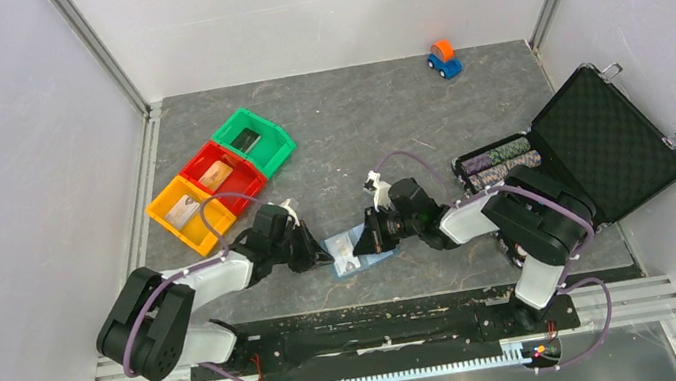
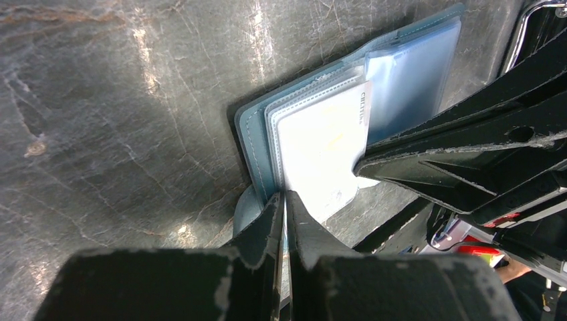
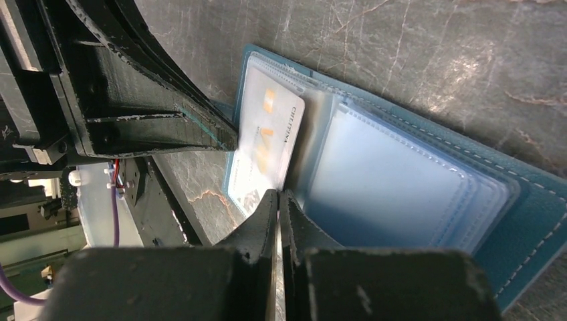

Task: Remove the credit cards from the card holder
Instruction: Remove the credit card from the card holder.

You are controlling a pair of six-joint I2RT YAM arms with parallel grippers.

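Blue card holder (image 1: 360, 251) spread flat, ctr frame, whitish credit card (image 3: 267, 144) poking out; L gripper (image 2: 284, 204) pinches holder's edge, R gripper (image 3: 278, 199) clamps card, fingers tight together.

- Stretched left arm (image 1: 211, 278) and right arm (image 1: 474, 216) low and inward, elbows bent, wrists facing each other.
- Held left gripper (image 2: 285, 197) pressed shut, only a sliver between the jaws.
- Held right gripper (image 3: 278, 195) shut likewise, tips close to the left's.
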